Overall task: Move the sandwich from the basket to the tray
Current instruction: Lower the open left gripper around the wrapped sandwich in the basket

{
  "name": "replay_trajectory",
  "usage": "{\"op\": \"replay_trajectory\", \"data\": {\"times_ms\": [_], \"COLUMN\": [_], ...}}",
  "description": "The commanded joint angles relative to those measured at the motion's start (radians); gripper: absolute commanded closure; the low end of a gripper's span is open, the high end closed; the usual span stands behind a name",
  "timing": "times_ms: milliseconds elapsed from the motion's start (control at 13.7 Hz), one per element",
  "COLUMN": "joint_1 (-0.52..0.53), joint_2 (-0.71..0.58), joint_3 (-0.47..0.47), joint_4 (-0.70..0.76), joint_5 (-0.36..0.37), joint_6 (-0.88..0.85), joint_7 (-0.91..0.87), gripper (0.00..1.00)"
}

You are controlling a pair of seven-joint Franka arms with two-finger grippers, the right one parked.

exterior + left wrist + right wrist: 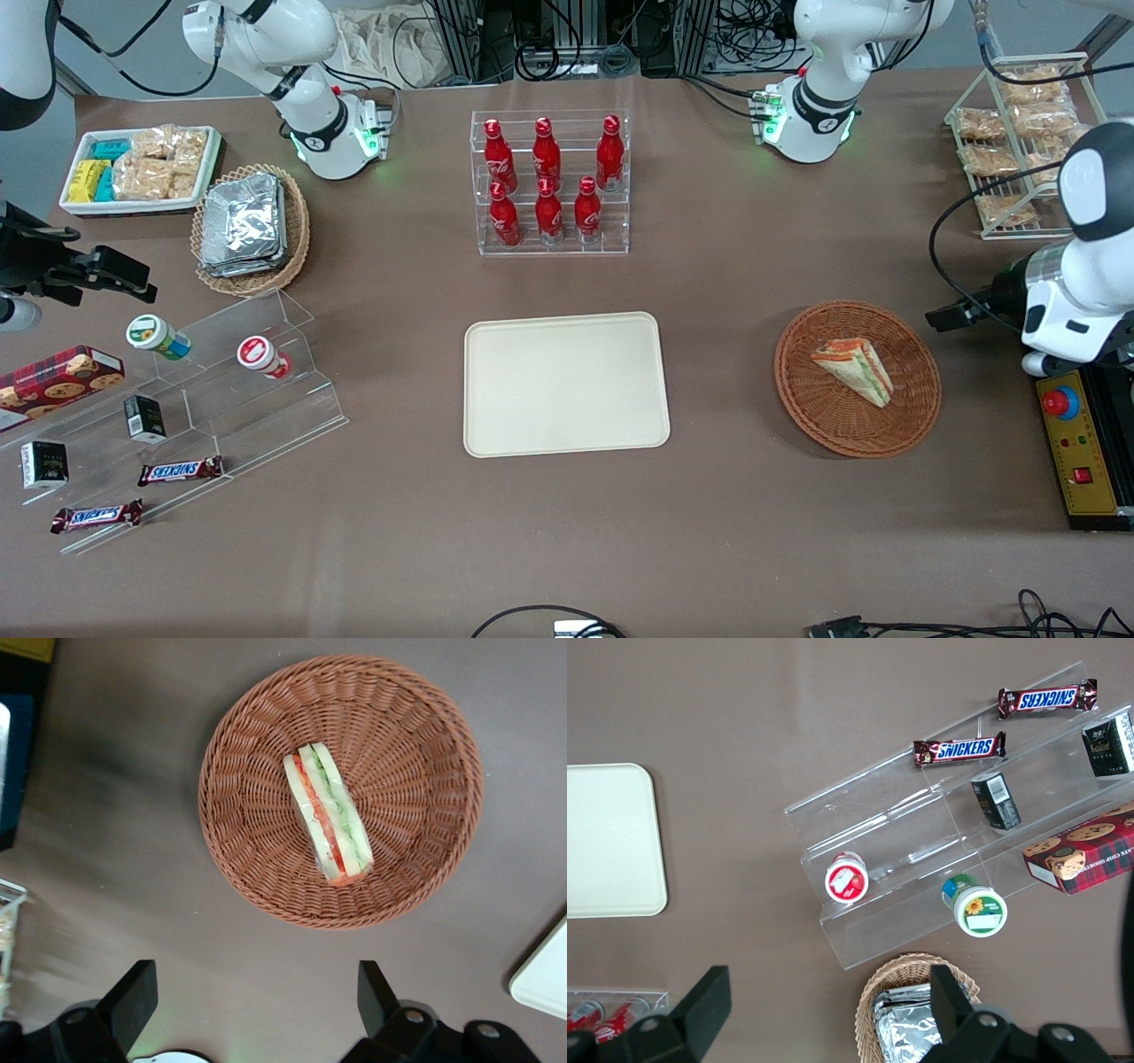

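The sandwich (852,368) (328,815), a pale wedge with green, orange and red layers, lies on its side in the round reddish-brown basket (824,416) (416,788). The cream tray (565,384) (545,979) (611,842) sits beside the basket, toward the parked arm's end, with nothing on it. My left gripper (950,316) (255,979) hangs raised high above the basket's rim, toward the working arm's end of the table. It is open wide, with only bare brown table between its black fingers (133,997). It touches neither basket nor sandwich.
A yellow control box with a red button (1083,452) lies close under the working arm. A wire rack of snack packs (1019,142) stands farther from the camera. A clear rack of red bottles (551,182) stands farther back than the tray. An acrylic shelf (221,390) holds snacks at the parked arm's end.
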Motion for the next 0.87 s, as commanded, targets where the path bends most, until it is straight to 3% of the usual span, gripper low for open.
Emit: {"op": "replay_trajectory", "data": {"times_ms": [0, 364, 801], "joint_1": [0.009, 0.003, 0.001], "joint_2": [0.048, 0.166, 0.249], "joint_3": [-0.005, -0.007, -0.01], "joint_4": [-0.01, -0.006, -0.006], "joint_5": [-0.024, -0.069, -0.092], "joint_6": [0.033, 0.055, 0.141], "joint_7": [-0.091, -0.219, -0.227], "gripper": [0.0, 0.01, 0.01]}}
